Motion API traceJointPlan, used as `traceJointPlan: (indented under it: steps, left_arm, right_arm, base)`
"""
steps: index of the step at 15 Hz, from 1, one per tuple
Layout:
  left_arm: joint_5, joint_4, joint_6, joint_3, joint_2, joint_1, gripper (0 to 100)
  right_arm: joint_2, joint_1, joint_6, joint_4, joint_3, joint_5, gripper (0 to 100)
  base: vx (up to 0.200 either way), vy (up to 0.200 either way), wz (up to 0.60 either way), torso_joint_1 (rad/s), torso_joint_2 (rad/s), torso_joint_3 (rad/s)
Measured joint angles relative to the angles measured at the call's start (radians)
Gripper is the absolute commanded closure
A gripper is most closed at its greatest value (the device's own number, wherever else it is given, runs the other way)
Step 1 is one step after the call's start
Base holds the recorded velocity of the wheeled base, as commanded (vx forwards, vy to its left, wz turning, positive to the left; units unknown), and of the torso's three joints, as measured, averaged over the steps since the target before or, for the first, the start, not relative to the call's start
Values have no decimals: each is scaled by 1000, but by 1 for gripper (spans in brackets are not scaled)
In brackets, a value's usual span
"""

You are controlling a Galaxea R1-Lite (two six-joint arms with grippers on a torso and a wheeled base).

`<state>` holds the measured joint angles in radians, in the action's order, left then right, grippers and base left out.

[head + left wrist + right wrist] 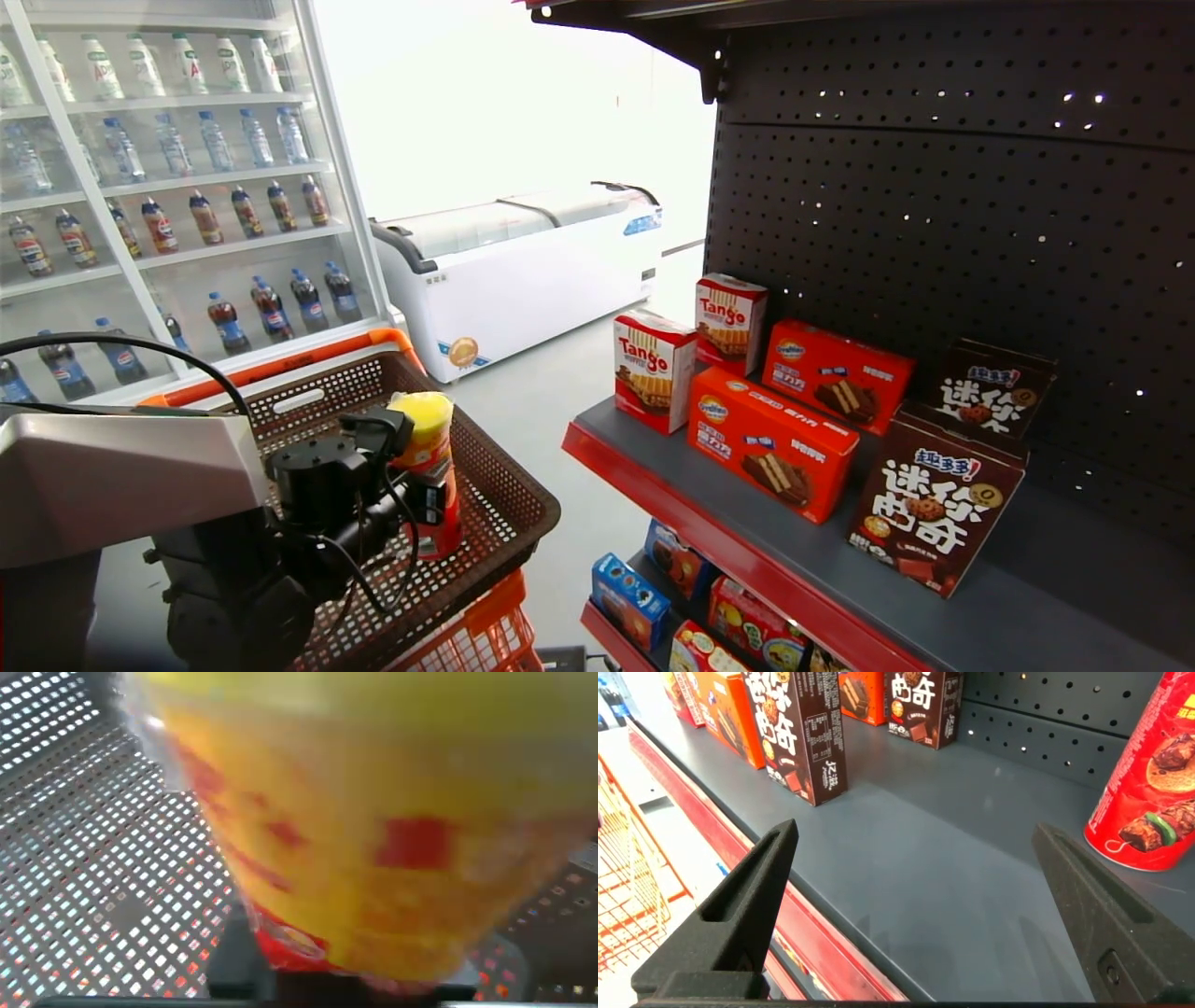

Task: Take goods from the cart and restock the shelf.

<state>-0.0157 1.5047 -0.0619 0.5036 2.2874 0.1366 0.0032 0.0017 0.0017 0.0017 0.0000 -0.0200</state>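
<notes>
A tall snack can (428,467) with a yellow lid and a yellow and red wrap stands upright in the brown mesh cart basket (512,489). My left gripper (411,490) is shut on the can (374,831), which looms close over the basket mesh (84,887). My right gripper (920,924) hangs open over a bare stretch of the grey shelf (943,859), nothing between its fingers (747,915). A red snack can (1153,793) stands on that shelf, beyond one finger.
The shelf (653,448) carries wafer boxes (653,369), orange boxes (770,443) and brown cookie boxes (929,504), backed by black pegboard (934,187). Lower shelves hold more boxes (630,597). A chest freezer (523,261) and drinks fridge (168,187) stand behind the cart.
</notes>
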Motion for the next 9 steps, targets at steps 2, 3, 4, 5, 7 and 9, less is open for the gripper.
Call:
traceJointPlan:
  steps: [2, 3, 4, 5, 7, 9]
  left_arm:
    - [-73, -6, 1, 1, -7, 5, 100]
    - [-125, -7, 6, 1, -14, 15, 100]
    - [-153, -4, 16, 1, -27, 26, 100]
    - [-158, -4, 21, -4, -43, 33, 100]
    - [-157, -16, 23, -14, -91, 42, 100]
    - [-157, -54, 11, -14, -143, 55, 100]
  right_arm:
    - [0, 0, 0, 0, 0, 0, 0]
    - [0, 0, 1, 0, 0, 0, 0]
    - [0, -1, 0, 0, 0, 0, 0]
    - [0, -1, 0, 0, 0, 0, 0]
    - [0, -1, 1, 0, 0, 0, 0]
    - [0, -1, 0, 0, 0, 0, 0]
  base:
    - [0, 0, 0, 0, 0, 0]
    - [0, 0, 0, 0, 0, 0]
    - [0, 0, 0, 0, 0, 0]
    - [0, 0, 0, 0, 0, 0]
    - [0, 0, 0, 0, 0, 0]
    - [0, 0, 0, 0, 0, 0]
